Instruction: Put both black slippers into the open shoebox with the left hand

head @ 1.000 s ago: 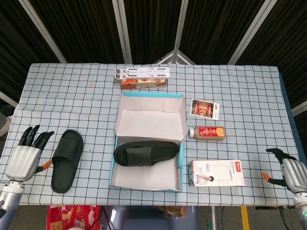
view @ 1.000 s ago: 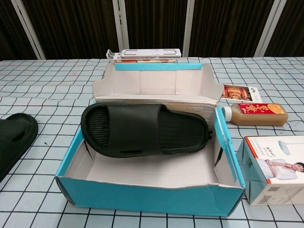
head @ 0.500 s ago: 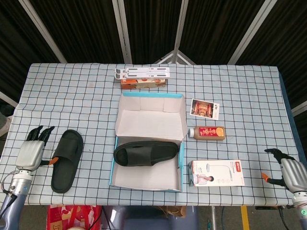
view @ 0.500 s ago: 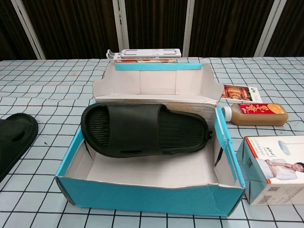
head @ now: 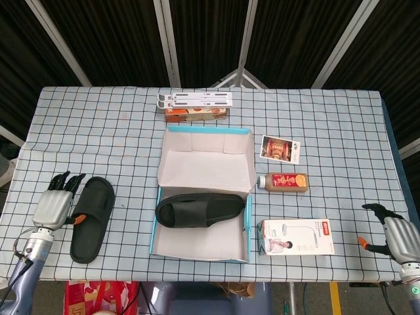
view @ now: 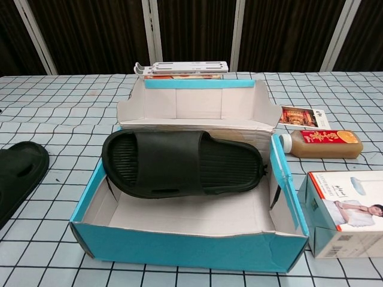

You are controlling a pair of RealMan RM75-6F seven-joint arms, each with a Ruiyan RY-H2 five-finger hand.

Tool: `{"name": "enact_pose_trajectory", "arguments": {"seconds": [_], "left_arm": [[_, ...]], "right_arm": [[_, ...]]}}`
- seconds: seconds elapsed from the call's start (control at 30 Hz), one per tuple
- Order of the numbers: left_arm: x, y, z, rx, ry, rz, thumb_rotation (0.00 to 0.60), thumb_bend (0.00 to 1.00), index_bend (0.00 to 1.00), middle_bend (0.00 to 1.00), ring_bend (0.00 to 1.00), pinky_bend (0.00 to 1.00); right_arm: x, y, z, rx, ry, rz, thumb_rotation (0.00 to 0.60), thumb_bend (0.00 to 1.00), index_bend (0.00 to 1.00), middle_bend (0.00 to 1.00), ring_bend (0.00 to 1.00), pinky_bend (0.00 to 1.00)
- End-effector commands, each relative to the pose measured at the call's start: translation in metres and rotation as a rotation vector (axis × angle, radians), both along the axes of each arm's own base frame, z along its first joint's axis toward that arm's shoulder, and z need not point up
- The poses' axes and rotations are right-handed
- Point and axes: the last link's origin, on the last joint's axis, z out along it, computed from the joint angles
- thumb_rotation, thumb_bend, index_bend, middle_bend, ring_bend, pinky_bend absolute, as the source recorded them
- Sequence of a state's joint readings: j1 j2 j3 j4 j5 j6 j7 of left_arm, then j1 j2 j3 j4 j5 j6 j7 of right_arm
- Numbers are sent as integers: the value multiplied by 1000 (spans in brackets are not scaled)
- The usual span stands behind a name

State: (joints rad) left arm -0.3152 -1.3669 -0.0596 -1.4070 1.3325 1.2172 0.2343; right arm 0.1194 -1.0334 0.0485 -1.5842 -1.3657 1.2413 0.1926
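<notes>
One black slipper (head: 200, 210) lies flat inside the open blue shoebox (head: 155, 226), filling the box's front half (view: 179, 162). The second black slipper (head: 92, 218) lies flat on the checked cloth left of the box; the chest view shows only its toe end (view: 18, 176). My left hand (head: 54, 207) is at that slipper's left edge, fingers stretched forward and apart, thumb tip at the slipper's rim, holding nothing. My right hand (head: 399, 237) rests at the table's near right corner, empty, its fingers apart. The chest view shows neither hand.
A white rack on an orange box (head: 195, 106) stands behind the shoebox. Right of the shoebox lie a picture card (head: 281, 148), a bottle on its side (head: 283, 181) and a white product box (head: 297, 236). The table's front edge runs just below the slipper.
My left hand has moved right and forward, from clear of the table slipper to right against its left edge. The slipper has barely shifted. The right hand stays put.
</notes>
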Motion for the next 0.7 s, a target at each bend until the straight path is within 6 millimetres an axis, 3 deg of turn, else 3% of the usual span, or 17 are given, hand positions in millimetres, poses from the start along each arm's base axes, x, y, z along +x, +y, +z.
{"name": "enact_pose_trajectory", "arguments": {"seconds": [0.03,0.47,0.7], "left_arm": [[-1,-1,1,3,14,-8,565,110,31,145,33,77],[-9,4,-6,-50,91,38,562,110,30,151,33,77],[-1,11,-15,-58,100,13,562,109,32,153,33,77]], "right_arm": [[0,0,0,-2,0,0,600,234,270,252,302,323],[1,0,-2,6,3,0,600,233,270,253,302,323],[0,-1,-2,9,6,-4,600,233,271,252,302,323]]}}
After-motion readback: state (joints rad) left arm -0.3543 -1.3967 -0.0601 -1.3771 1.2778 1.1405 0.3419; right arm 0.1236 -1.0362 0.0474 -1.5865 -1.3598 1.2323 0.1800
